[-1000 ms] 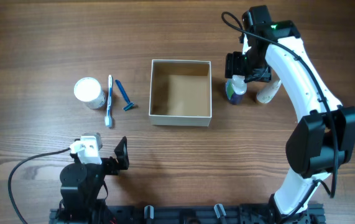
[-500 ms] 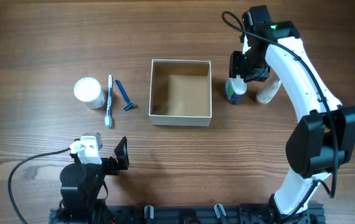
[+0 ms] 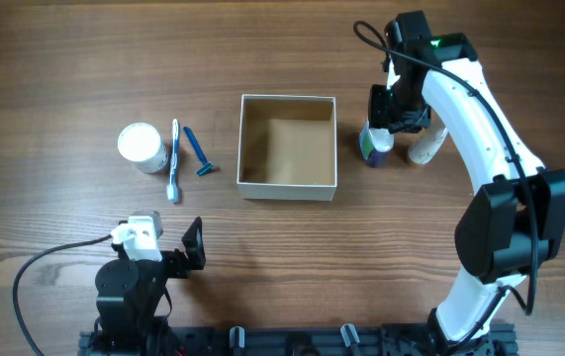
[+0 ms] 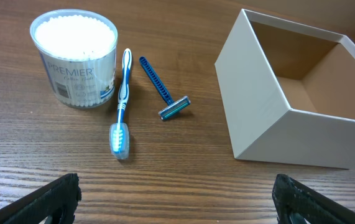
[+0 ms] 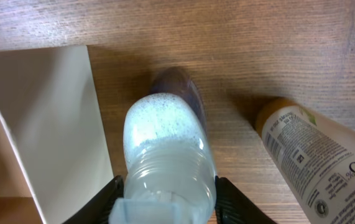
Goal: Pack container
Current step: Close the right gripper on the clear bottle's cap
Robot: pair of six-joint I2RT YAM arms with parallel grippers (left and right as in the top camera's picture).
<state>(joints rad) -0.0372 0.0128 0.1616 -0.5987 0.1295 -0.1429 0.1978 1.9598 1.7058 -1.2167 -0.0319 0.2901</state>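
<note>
The container (image 3: 287, 184), a square shallow cardboard box with white walls and tan inside, sits mid-table and holds nothing; it also shows in the left wrist view (image 4: 270, 106) and the right wrist view (image 5: 46, 124). My right gripper (image 3: 391, 117) is shut on a clear bottle (image 5: 168, 149) with a dark purple base, standing just right of the box. My left gripper (image 4: 177, 199) is open and empty near the front edge. A white round jar of cotton swabs (image 3: 141, 145), a blue-white toothbrush (image 3: 173, 158) and a blue razor (image 3: 199, 152) lie left of the box.
A cream-coloured tube with an orange end (image 3: 424, 144) lies right of the bottle, close to my right gripper; it also shows in the right wrist view (image 5: 314, 155). The wooden table (image 3: 84, 69) is bare elsewhere.
My right gripper's fingers have closed in around the bottle's neck. The bottle, box and left arm have not moved.
</note>
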